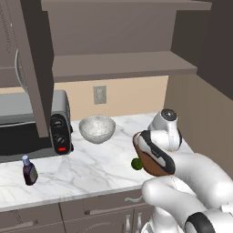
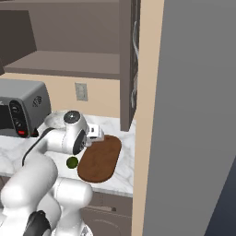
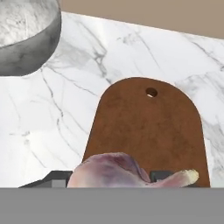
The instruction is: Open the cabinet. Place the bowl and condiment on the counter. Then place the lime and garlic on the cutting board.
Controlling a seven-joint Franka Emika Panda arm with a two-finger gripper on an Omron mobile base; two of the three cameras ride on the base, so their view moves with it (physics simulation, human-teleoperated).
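Observation:
My gripper is shut on the pinkish-white garlic, low over the near end of the reddish-brown cutting board. The hand hangs above the board's left edge. Just off that edge, the dark green lime lies on the marble counter. The speckled bowl stands on the counter behind it. Near the counter's front left, the condiment stands upright. The cabinet above stands open, its shelf bare and its door swung out.
A toaster oven sits at the back left of the counter. A tall grey panel closes off the right side, just past the board. Drawers with curved pulls run below the counter edge.

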